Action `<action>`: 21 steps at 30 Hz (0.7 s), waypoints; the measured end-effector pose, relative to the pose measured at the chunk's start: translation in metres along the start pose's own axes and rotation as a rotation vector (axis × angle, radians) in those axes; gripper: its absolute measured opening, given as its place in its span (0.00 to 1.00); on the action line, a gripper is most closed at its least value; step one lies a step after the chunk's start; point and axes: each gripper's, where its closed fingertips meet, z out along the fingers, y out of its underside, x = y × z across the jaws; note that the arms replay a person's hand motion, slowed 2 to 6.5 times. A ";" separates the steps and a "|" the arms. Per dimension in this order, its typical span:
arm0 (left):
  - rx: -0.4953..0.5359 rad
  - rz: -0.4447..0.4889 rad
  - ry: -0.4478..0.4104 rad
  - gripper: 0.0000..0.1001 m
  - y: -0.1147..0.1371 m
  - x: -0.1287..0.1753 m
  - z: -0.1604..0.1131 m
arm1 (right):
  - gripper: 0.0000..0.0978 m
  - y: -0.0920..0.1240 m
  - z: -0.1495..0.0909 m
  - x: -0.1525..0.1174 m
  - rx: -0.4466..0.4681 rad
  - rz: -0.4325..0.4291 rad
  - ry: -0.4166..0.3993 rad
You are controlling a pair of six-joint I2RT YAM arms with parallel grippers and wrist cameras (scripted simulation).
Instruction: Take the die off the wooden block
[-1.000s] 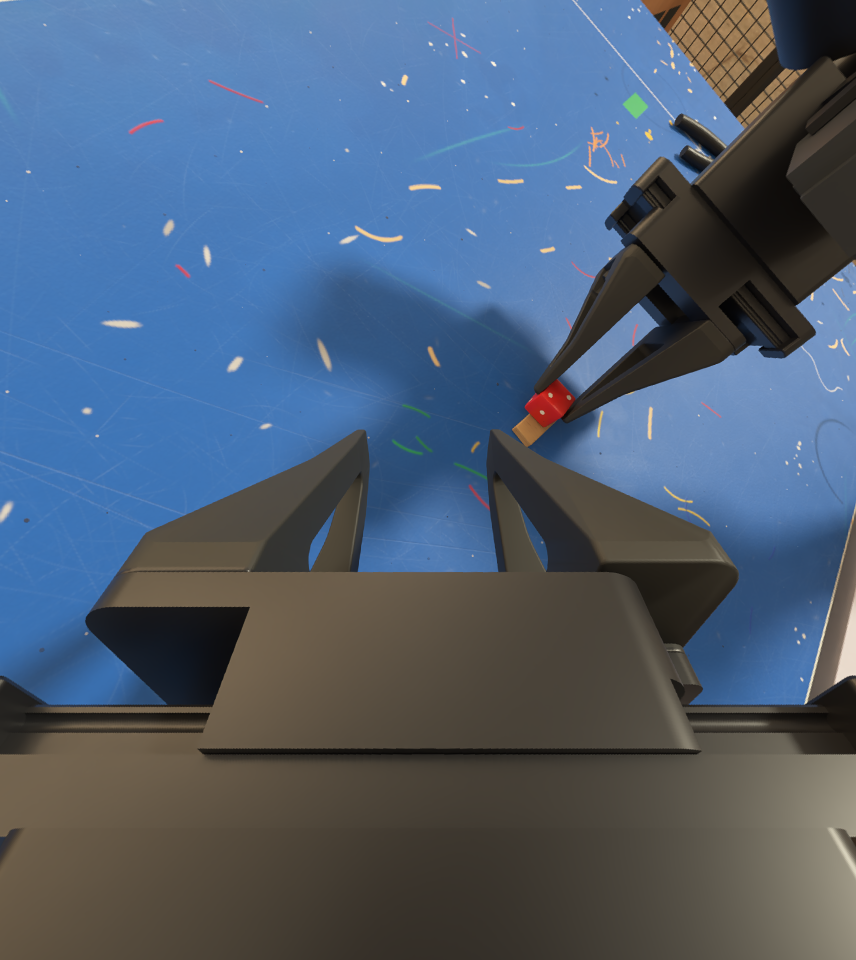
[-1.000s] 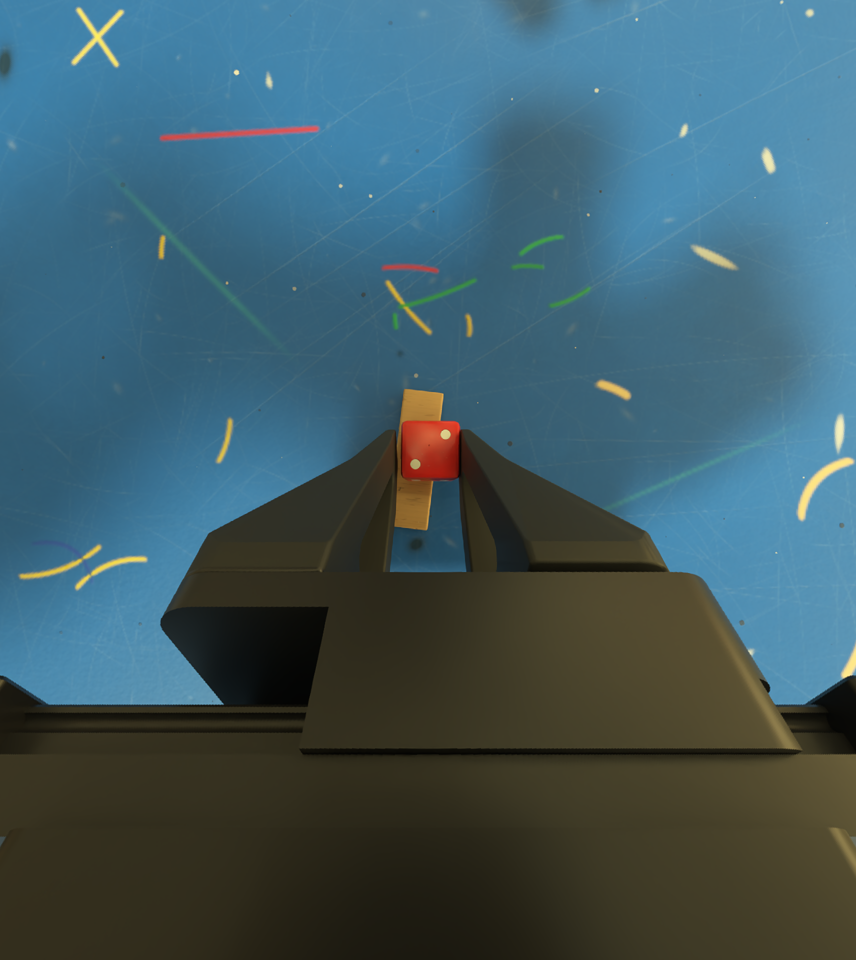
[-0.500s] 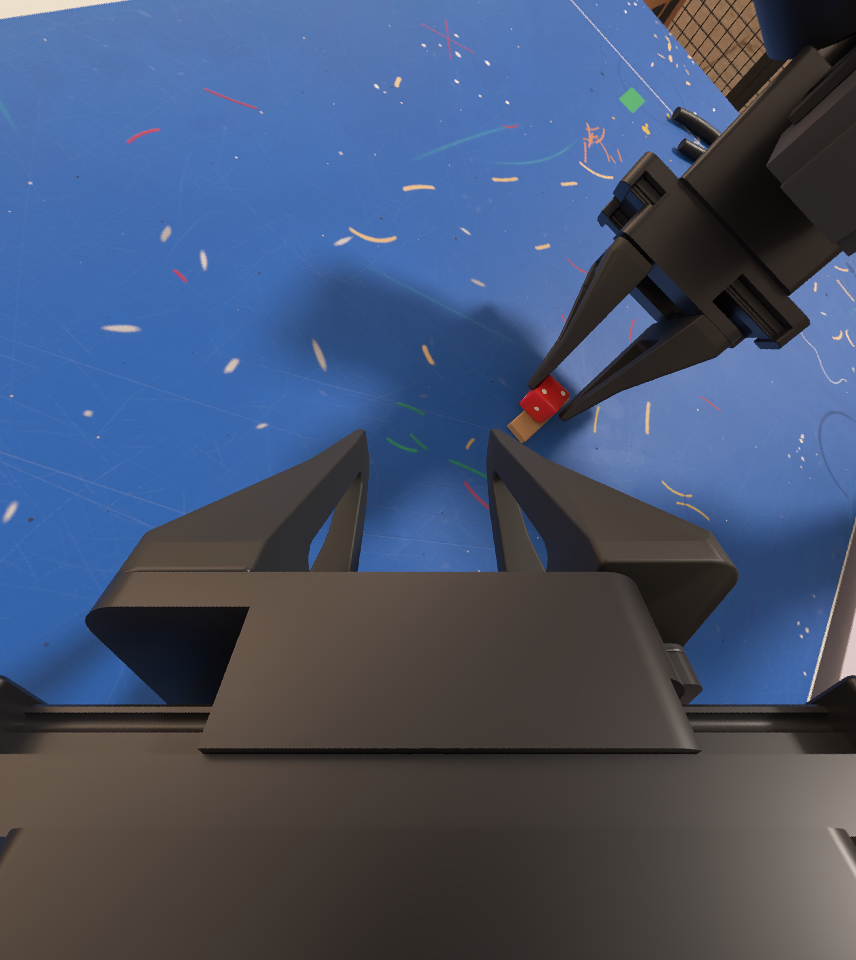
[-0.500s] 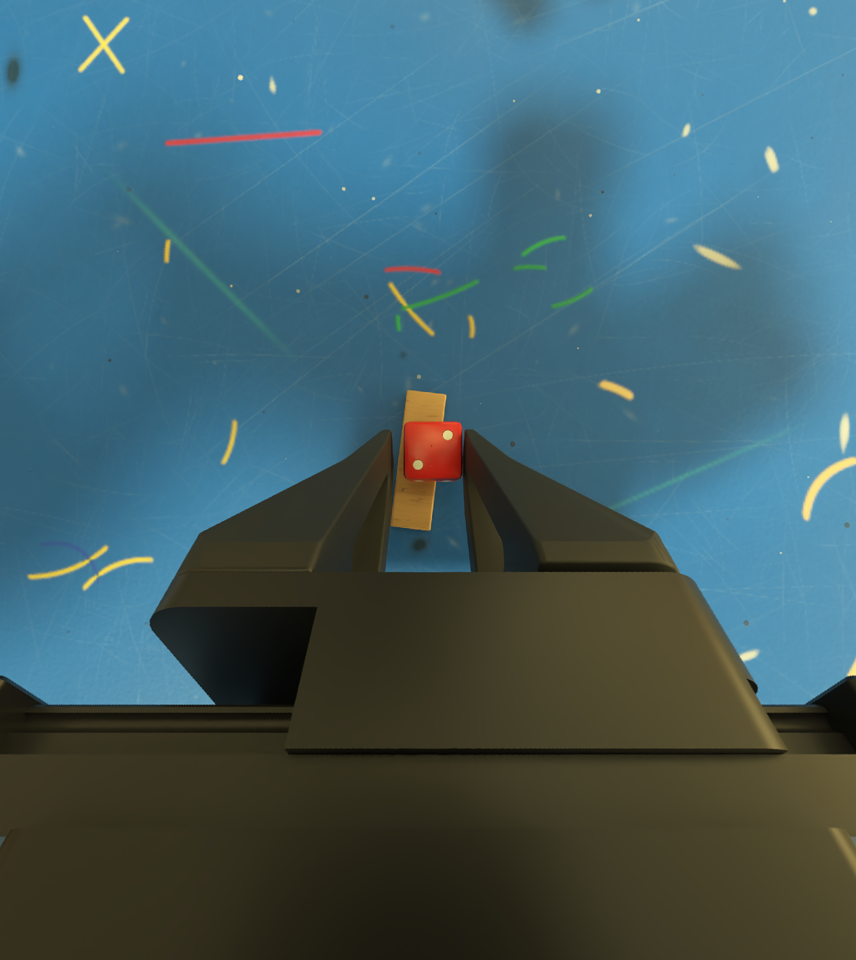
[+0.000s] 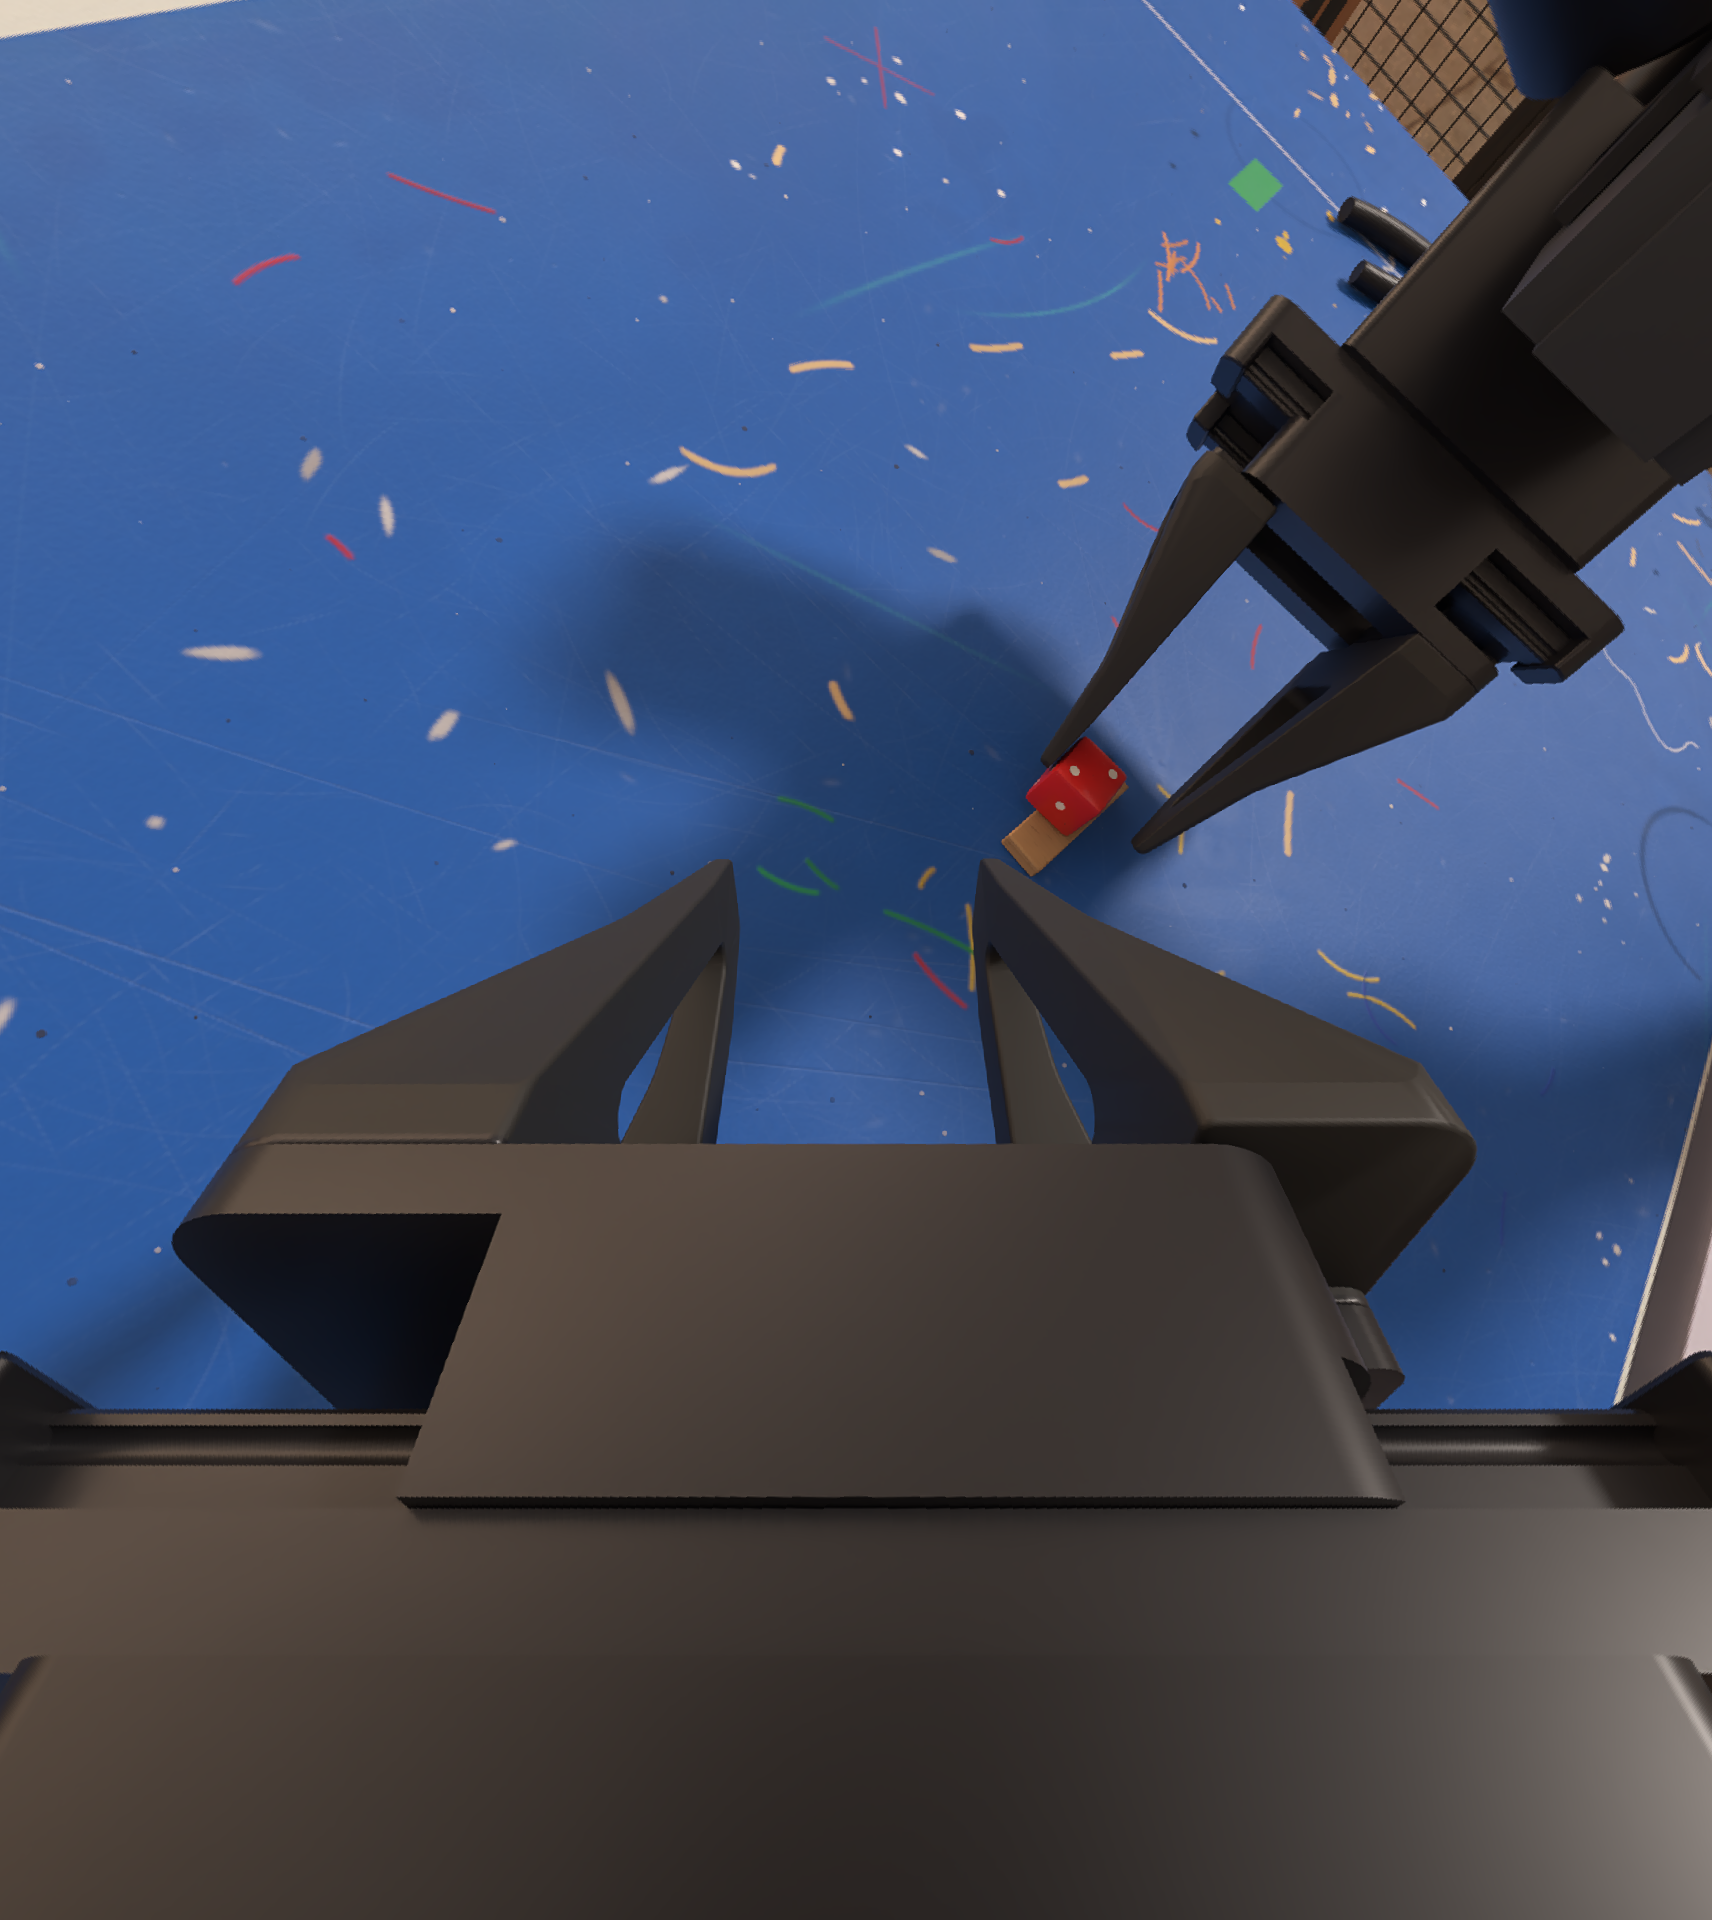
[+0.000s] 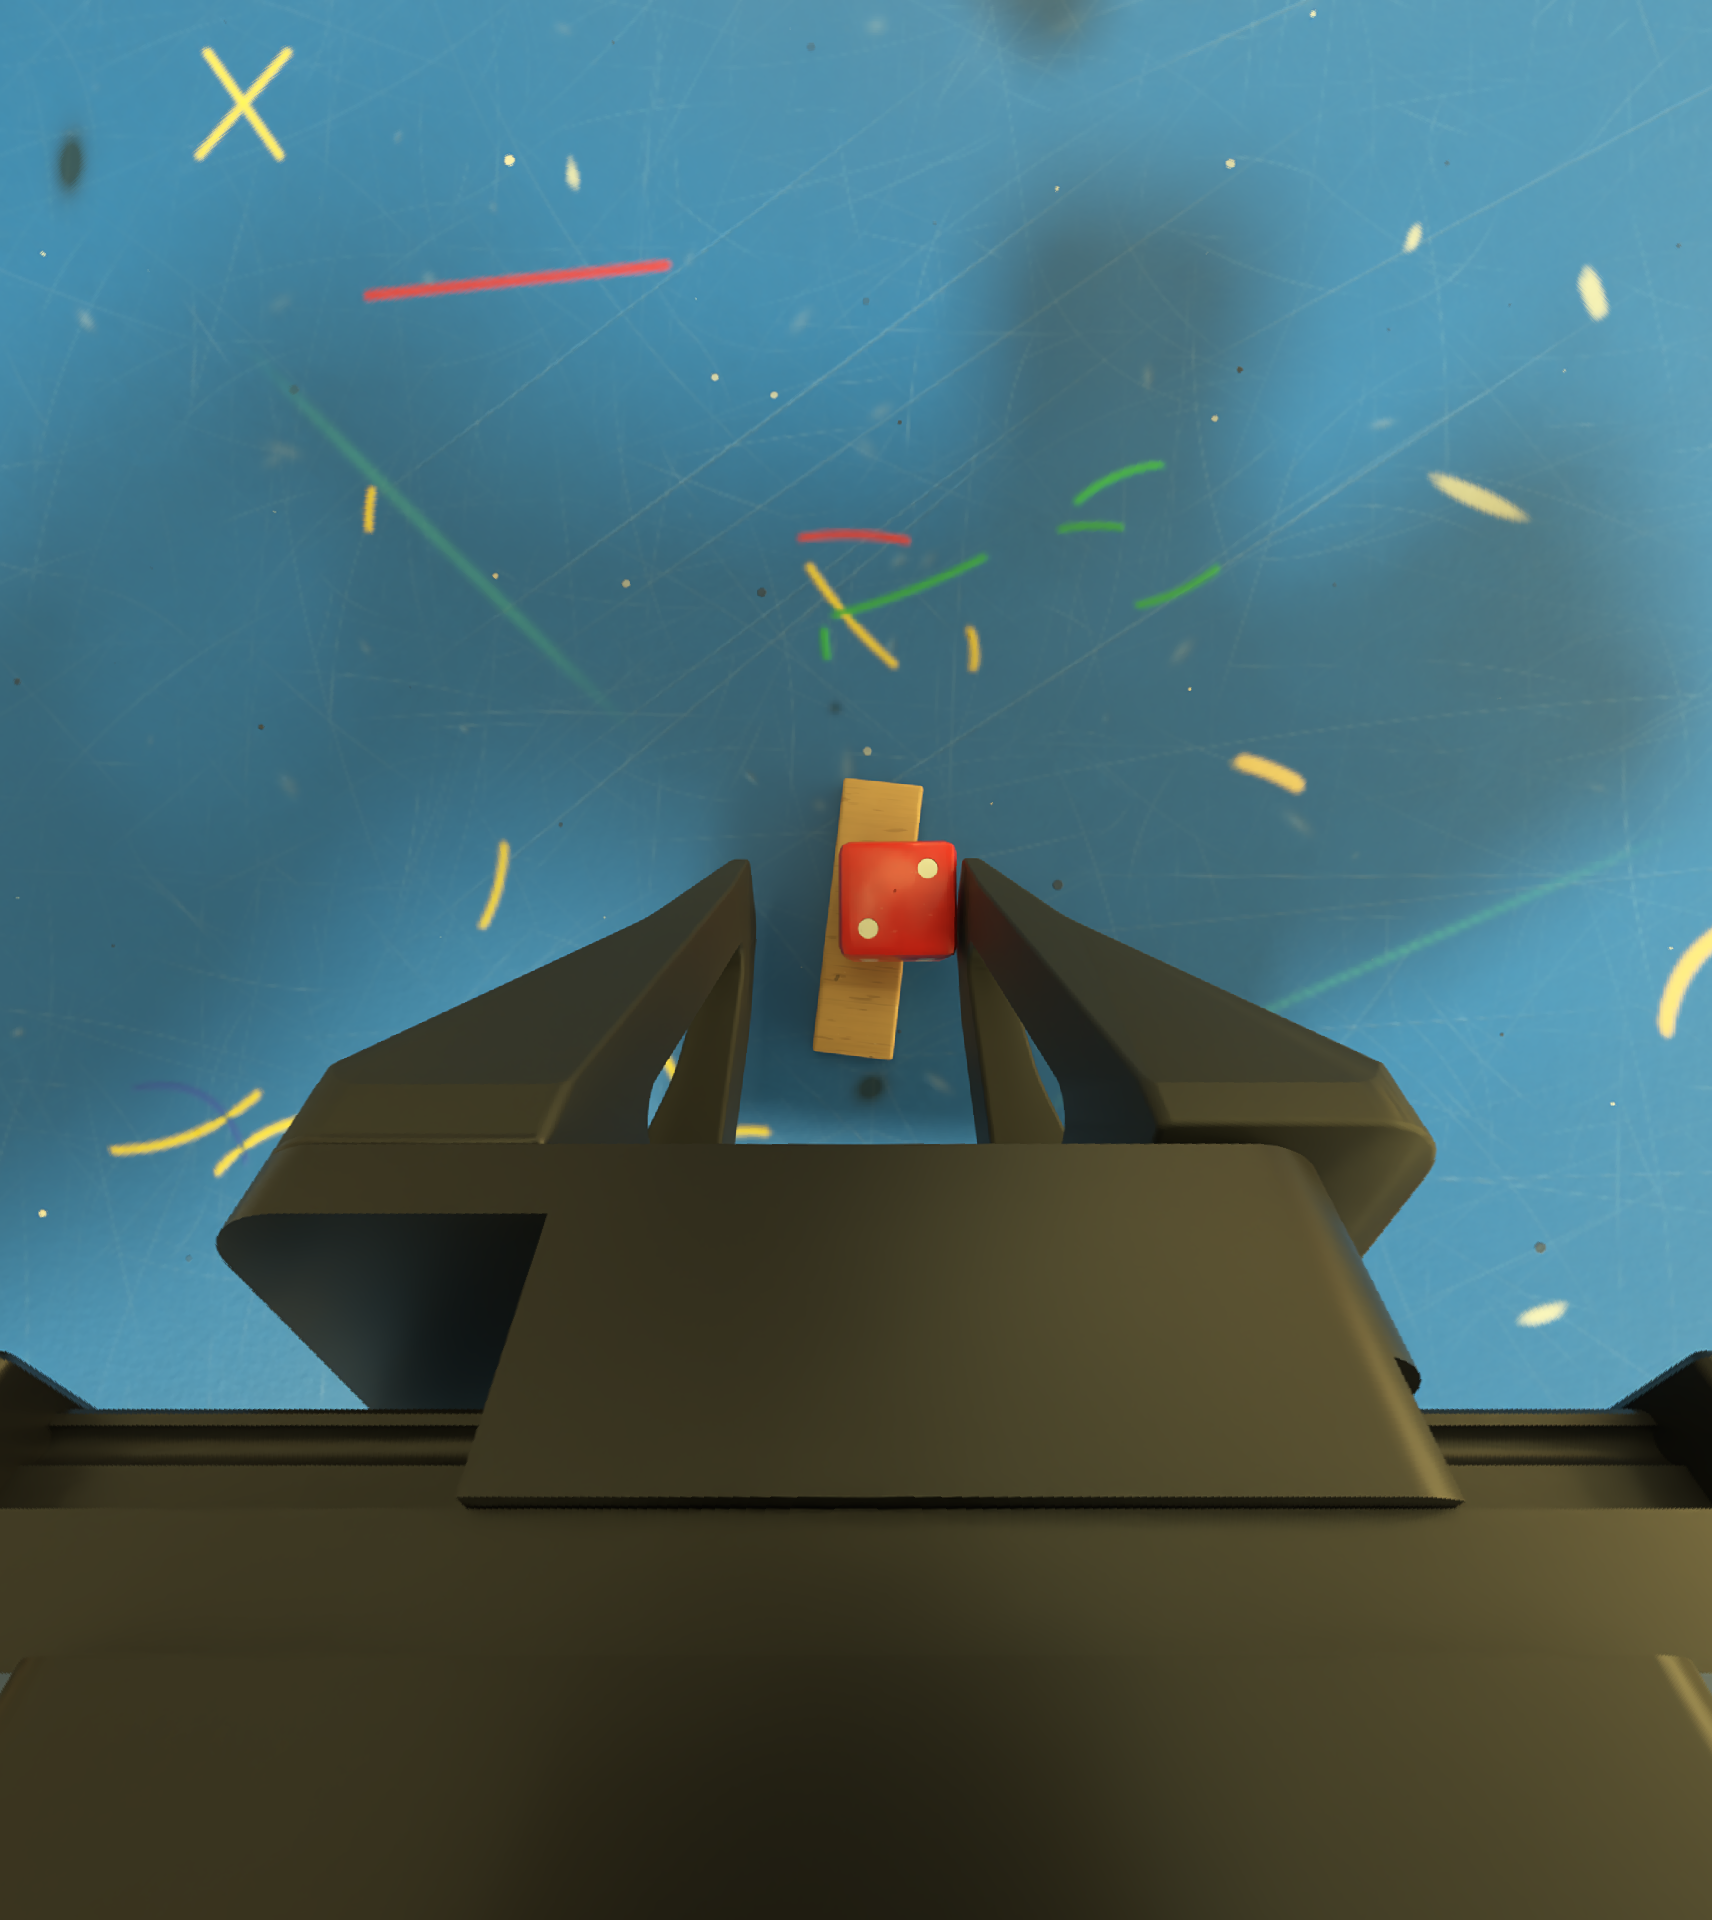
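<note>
1. Illumination was uneven across the blue tabletop (image 5: 416,727) in the left wrist view; colours read clearly.
2. Broad, soft-edged shadows lay on the tabletop in both views, consistent with light from above.
3. The red die (image 6: 896,900) carried a soft sheen on its top face; no harsh glare was recorded anywhere.
4. The right gripper (image 6: 857,873) body in the near foreground was dark, with a warmer tone toward its right edge.
5. Wide-angle stretching was evident at the frame edges in both views.
6. Distant tabletop marks in the right wrist view appeared slightly soft; the wooden block (image 6: 867,920) was sharp.
</note>
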 end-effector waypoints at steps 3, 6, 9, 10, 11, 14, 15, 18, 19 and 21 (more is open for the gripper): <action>-0.001 0.002 0.002 0.38 0.000 0.001 0.000 | 0.36 -0.001 0.000 -0.001 0.000 0.001 -0.002; -0.002 0.004 0.004 0.38 0.000 0.002 0.001 | 0.38 -0.003 0.000 -0.002 0.001 0.002 -0.002; -0.002 0.007 0.004 0.38 0.001 0.003 0.001 | 0.38 -0.004 0.000 -0.002 0.001 0.004 -0.003; -0.002 0.008 0.004 0.38 0.001 0.003 0.001 | 0.39 -0.004 0.000 -0.003 0.000 0.005 -0.003; -0.002 0.008 0.005 0.38 0.001 0.004 0.002 | 0.39 -0.004 0.000 -0.003 -0.001 0.007 -0.003; -0.003 0.011 0.005 0.38 0.001 0.005 0.002 | 0.40 -0.004 0.001 -0.003 -0.005 0.014 -0.004; -0.003 0.011 0.006 0.38 0.001 0.005 0.003 | 0.41 -0.004 0.001 -0.004 -0.006 0.017 -0.004; -0.005 0.013 0.008 0.38 0.001 0.006 0.003 | 0.42 -0.003 0.002 -0.004 -0.010 0.029 -0.002; -0.006 0.013 0.009 0.38 0.001 0.007 0.004 | 0.42 -0.003 0.002 -0.004 -0.012 0.033 -0.002; -0.009 0.014 0.011 0.39 0.001 0.008 0.004 | 0.43 -0.003 0.002 -0.004 -0.014 0.043 -0.001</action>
